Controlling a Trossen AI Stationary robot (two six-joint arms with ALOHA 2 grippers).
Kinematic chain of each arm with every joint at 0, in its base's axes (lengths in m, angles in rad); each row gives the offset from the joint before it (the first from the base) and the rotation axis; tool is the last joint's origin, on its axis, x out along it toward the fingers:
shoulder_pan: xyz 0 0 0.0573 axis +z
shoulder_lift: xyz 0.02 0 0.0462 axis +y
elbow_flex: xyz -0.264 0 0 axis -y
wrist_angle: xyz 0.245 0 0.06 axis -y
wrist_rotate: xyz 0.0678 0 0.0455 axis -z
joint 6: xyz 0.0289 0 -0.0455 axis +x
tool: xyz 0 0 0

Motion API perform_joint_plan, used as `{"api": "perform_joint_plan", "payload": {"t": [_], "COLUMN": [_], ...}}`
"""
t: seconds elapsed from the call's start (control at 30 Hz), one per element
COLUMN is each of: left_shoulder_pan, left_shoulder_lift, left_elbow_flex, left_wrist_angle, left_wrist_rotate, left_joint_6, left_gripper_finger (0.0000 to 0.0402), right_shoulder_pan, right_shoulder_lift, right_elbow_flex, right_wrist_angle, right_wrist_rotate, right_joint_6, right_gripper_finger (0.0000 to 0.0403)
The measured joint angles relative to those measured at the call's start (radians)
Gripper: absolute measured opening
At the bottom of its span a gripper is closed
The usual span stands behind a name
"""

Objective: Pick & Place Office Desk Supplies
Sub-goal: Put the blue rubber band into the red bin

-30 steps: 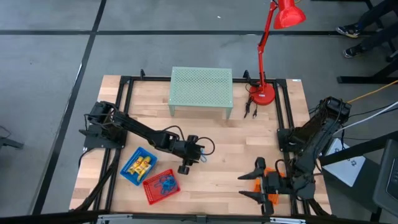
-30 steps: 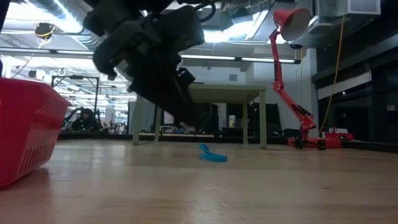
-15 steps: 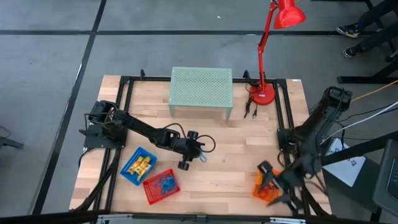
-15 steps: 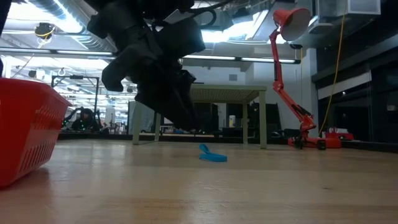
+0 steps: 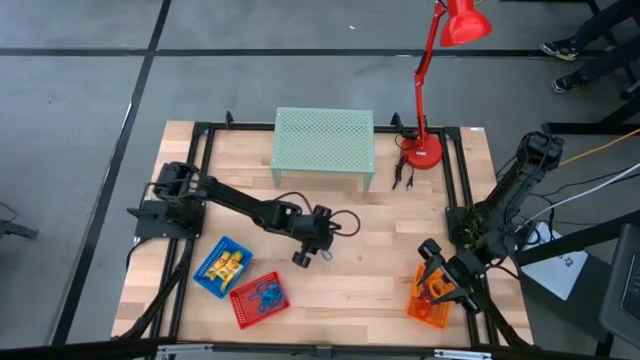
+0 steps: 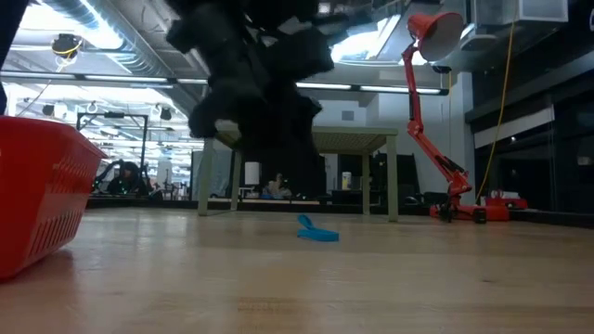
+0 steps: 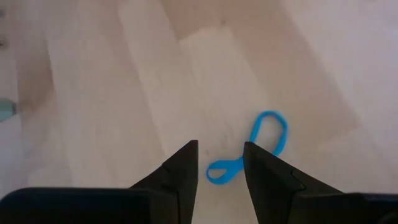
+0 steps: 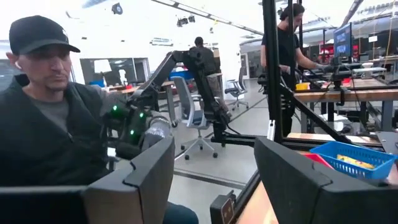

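Blue clip loop lies flat on bare wood mid-table; left gripper hovers over it, fingers parted, empty. Risk: the thin loop may slip from the tips or skid aside on closing. Open table surrounds it; red basket sits near. Right gripper waits open above orange basket.
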Motion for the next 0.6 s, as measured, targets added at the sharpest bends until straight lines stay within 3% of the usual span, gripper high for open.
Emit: {"api": "perform_joint_plan", "payload": {"t": [0.33,0.6], "left_shoulder_pan": [0.043,0.048], "left_shoulder_lift": [0.151,0.16], "left_elbow_flex": [0.204,0.233], "left_wrist_angle": [-0.274,-0.348], "left_wrist_rotate": [0.161,0.174], "left_joint_6": [0.095,0.145], "left_gripper_finger": [0.0125,0.0125], "right_shoulder_pan": [0.0,0.0], "right_shoulder_lift": [0.0,0.0], "right_elbow_flex": [0.0,0.0], "right_wrist_angle": [0.007,0.003], "right_wrist_rotate": [0.0,0.0], "right_joint_6": [0.034,0.047], "right_gripper_finger": [0.0225,0.0225]}}
